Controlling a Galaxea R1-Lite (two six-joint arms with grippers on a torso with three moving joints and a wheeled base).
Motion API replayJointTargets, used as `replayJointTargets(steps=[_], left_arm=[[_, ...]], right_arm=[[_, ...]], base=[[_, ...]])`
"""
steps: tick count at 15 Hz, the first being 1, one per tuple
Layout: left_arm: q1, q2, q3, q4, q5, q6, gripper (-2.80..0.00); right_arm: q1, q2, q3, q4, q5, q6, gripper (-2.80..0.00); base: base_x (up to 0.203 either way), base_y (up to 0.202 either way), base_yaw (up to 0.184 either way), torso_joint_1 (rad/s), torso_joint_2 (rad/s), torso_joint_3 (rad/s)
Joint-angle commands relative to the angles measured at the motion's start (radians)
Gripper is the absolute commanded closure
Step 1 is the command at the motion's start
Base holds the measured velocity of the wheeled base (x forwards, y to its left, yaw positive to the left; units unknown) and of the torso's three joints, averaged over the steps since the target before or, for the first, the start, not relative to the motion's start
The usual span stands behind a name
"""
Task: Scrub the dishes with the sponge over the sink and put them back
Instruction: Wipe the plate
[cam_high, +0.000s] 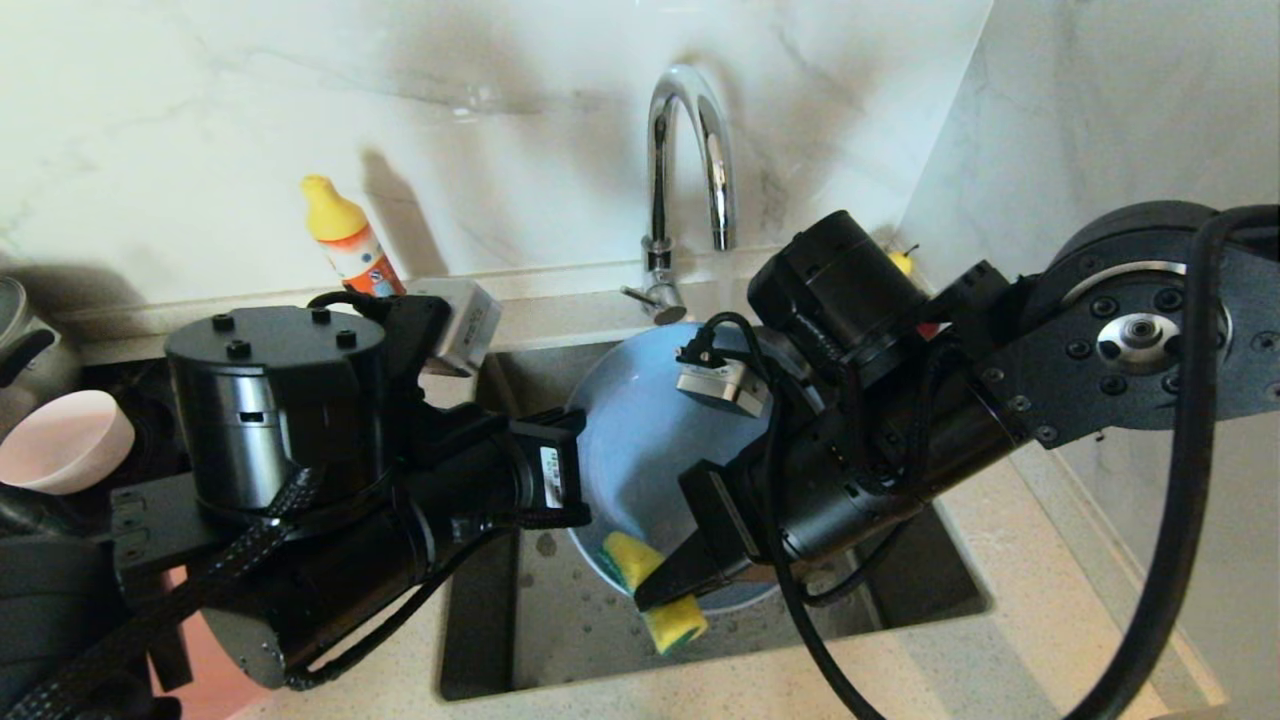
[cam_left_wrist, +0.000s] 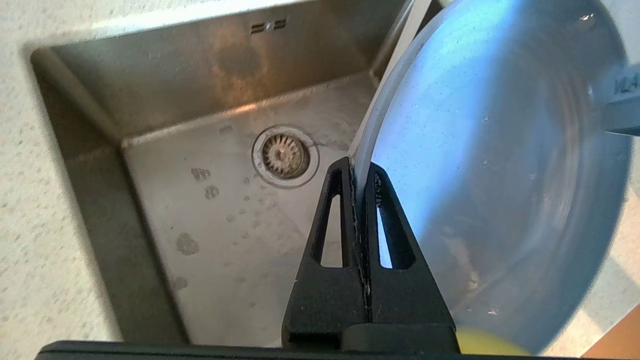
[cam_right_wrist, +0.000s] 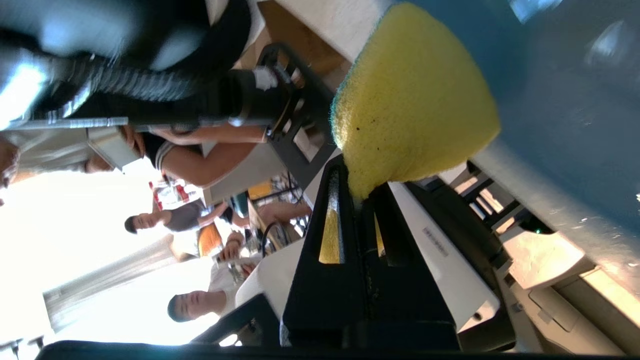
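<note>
While plate (cam_high: 640, 430) stands tilted over sink (cam_high: 570, 640), centre frame, left gripper (cam_left_wrist: 359, 167) clamps its rim, keeping face exposed and drips falling into basin. Right gripper (cam_high: 655, 590) pinches bent sponge (cam_high: 660, 590) at lower centre, pressed against plate's lower edge, likely for scrubbing. Drain (cam_left_wrist: 285, 156) below.

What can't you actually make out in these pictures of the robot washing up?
- Head view: the left gripper gripping the grey-blue plate is hidden behind its own arm.
- Head view: most of the sink floor and its drain lie behind both arms and the plate.
- Head view: the right gripper covers the middle of the sponge.
- Right wrist view: the sponge's green face barely shows, only an edge.
</note>
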Motion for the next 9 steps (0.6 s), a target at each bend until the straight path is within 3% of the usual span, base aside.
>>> replayJointTargets(steps=[1, 9], left_arm=[[-0.004, -0.001, 0.009, -0.008, 0.002, 0.0, 0.0], [-0.04, -0.014, 0.037, -0.01, 0.002, 0.006, 0.0]], right_arm=[[-0.013, 0.002, -0.011, 0.002, -0.004, 0.005, 0.0], [-0.084, -0.024, -0.029, 0.002, -0.026, 0.017, 0.0]], base=[[0.0, 0.0, 0.0, 0.0, 0.0, 0.0], [0.0, 0.0, 0.0, 0.0, 0.0, 0.0]])
